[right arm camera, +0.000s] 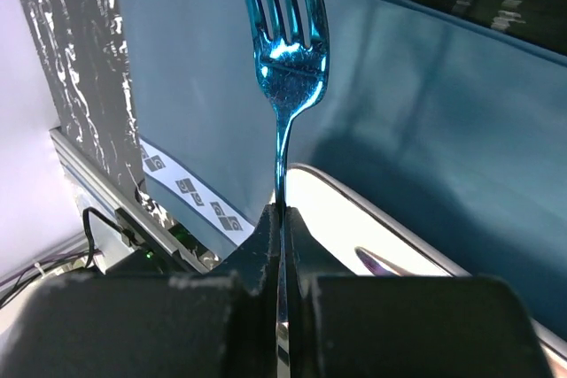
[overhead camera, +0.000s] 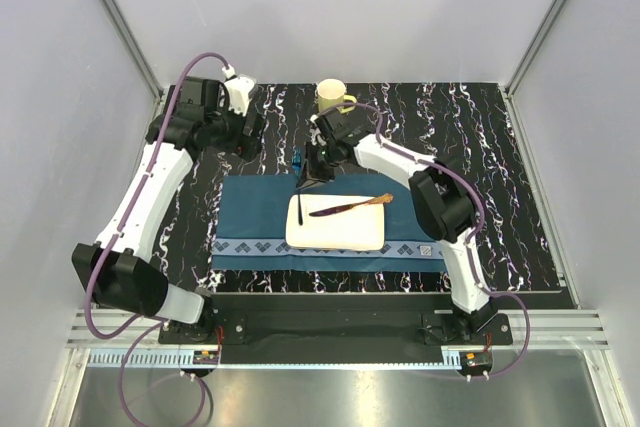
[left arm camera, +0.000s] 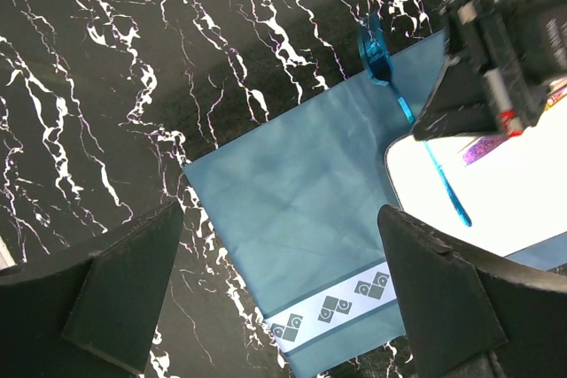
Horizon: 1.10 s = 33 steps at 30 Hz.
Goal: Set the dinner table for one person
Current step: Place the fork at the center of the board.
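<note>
Closest in, blue placemat [overhead camera: 255,212] lay flat on the dinner table [overhead camera: 500,177], patterned border along the near edge. Table was the black white-veined slab under everything, spanning the cell wall to wall. Cream rectangular plate [overhead camera: 340,235] sat on the mat, right of its centre. Knife [overhead camera: 345,208] lay across the plate's far half, dark blade to the left, light handle to the right, slightly tilted. Just past the plate's far-left corner, right gripper [right arm camera: 282,219] pointed down with jaws pinched narrow on the handle of a blue fork [right arm camera: 288,77]. Tines pointed away from the wrist camera, out over the mat; handle end ran back over the plate's left rim. Couldn't tell whether the fork touched the mat. Beyond that, pale yellow mug [overhead camera: 331,97] stood upright on bare table near the far edge, handle to the right, close behind the right wrist. Left gripper [left arm camera: 282,285] hung over the far-left part of the table, beside the mat's far-left corner, jaws spread wide, nothing between them.
</note>
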Motion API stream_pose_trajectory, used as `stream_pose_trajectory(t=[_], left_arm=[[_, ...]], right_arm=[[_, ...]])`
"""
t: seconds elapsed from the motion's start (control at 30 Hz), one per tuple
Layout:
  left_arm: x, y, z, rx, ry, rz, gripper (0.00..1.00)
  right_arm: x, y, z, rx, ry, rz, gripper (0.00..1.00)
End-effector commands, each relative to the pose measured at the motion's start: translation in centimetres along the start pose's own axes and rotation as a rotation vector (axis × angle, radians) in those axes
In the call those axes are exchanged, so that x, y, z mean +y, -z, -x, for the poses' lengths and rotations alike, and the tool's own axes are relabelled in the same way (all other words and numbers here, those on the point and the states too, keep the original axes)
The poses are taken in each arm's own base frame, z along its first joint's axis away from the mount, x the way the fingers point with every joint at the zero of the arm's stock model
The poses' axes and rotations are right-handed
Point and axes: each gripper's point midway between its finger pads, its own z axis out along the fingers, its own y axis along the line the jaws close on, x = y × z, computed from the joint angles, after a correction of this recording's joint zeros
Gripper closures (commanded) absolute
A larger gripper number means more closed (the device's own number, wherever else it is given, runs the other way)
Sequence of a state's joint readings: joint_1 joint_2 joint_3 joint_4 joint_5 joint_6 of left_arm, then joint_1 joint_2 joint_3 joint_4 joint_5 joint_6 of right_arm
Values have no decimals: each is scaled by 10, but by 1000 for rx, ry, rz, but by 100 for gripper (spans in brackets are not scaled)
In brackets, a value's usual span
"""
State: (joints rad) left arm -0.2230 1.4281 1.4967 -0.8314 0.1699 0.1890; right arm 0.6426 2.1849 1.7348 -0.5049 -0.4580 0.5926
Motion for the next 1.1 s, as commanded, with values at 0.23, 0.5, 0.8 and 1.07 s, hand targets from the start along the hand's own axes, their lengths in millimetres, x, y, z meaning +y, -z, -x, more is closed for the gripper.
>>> stream_pose_trajectory(t=[0.23, 0.5, 0.8, 1.07], left_arm=[[2, 3, 24, -78, -23, 29, 1], [-1, 6, 31, -93, -43, 31, 1], [-1, 0, 28, -76, -44, 32, 1], [1, -3, 39, -87, -45, 34, 1]], right_arm=[[20, -41, -4, 0, 34, 71, 100], [19, -46, 15, -44, 43, 65, 100], [9, -24, 41, -104, 31, 54, 100], [-19, -10, 65, -153, 7, 10, 100]])
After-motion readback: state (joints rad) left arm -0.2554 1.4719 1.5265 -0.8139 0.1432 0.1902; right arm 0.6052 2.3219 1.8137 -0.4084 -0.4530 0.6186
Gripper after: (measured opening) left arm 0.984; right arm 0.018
